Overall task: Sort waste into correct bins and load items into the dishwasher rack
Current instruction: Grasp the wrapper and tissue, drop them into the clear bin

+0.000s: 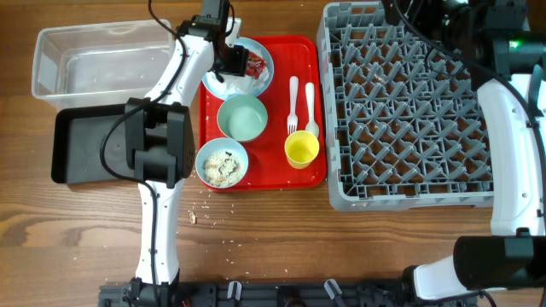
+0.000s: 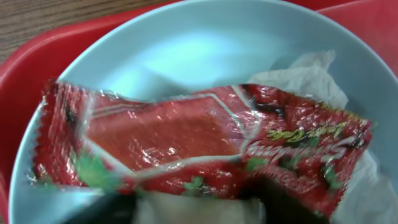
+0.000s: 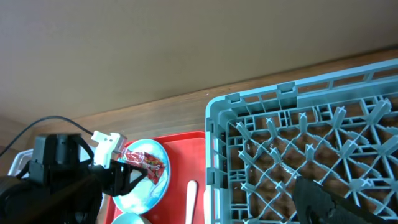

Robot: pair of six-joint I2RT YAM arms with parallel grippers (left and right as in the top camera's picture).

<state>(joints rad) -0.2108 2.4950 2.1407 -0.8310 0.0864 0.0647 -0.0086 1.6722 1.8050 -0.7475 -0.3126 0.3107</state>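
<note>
- Red and crinkly, one wrapper (image 2: pixel 205 143) is lying on one pale blue plate (image 2: pixel 186 43), partly covering one white napkin (image 2: pixel 311 74).
- Two mint bowls are sitting on the red tray (image 1: pixel 317 51): one empty bowl (image 1: pixel 242 117) and one bowl with food scraps (image 1: pixel 223 164).
- One yellow cup (image 1: pixel 301 149), one white fork (image 1: pixel 293 94) and one white spoon (image 1: pixel 310 107) are resting there too.
- One clear tub (image 1: pixel 94 60) and one black tray (image 1: pixel 85 145) are sitting on the surface (image 1: pixel 51 247) at the left, and one grey rack (image 1: pixel 409 111) at the right.
- The left arm is reaching over the plate, and the left gripper (image 1: pixel 237 61) is pointing down at the wrapper. I cannot tell if it is squeezing it.
- The right arm is bending over the rack, and the right gripper (image 3: pixel 323 199) is spreading wide, holding nothing.
</note>
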